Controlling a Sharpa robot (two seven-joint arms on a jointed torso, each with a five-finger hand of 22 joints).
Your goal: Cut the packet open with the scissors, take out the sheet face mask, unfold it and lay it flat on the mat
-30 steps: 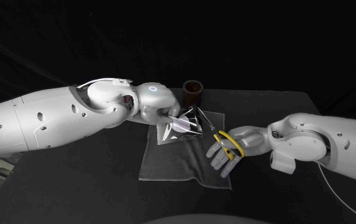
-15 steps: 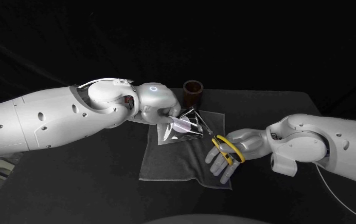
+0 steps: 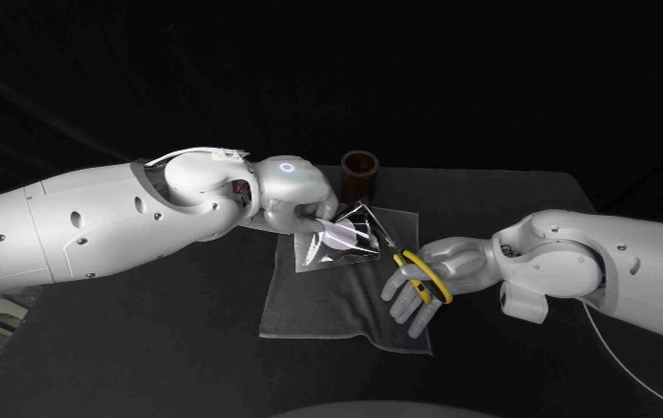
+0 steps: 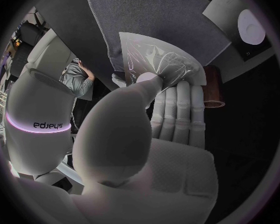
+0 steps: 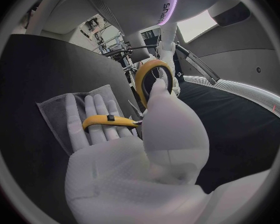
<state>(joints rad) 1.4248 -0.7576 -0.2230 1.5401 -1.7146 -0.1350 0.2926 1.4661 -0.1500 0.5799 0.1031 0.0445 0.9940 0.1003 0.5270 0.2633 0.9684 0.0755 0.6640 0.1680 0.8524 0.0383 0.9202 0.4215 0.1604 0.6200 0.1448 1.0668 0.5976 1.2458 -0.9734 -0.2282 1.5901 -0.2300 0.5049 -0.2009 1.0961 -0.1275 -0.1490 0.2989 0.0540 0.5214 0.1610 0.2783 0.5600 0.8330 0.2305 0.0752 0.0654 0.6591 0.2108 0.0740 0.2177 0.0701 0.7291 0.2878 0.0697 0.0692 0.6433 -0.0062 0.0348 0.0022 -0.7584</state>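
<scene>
My left hand (image 3: 296,213) pinches a shiny silver packet (image 3: 343,236) and holds it tilted above the far end of the grey mat (image 3: 329,305). The left wrist view shows the thumb pressing the packet (image 4: 157,60) against the fingers (image 4: 177,107), with the mat (image 4: 154,10) behind. My right hand (image 3: 422,288) holds the yellow-handled scissors (image 3: 422,275). Their dark blades reach up along the packet's right edge. In the right wrist view the thumb sits in one yellow loop of the scissors (image 5: 155,75) and the fingers (image 5: 96,115) lie stretched under the other handle.
A brown cylinder (image 3: 359,174) stands just behind the mat's far edge, close to the packet and my left hand; it is also by the fingers in the left wrist view (image 4: 212,87). Black table (image 3: 525,207) surrounds the mat.
My right hand with the scissors has shifted slightly toward the packet. The packet's upper corner stands about as high as before. The left arm has barely moved.
</scene>
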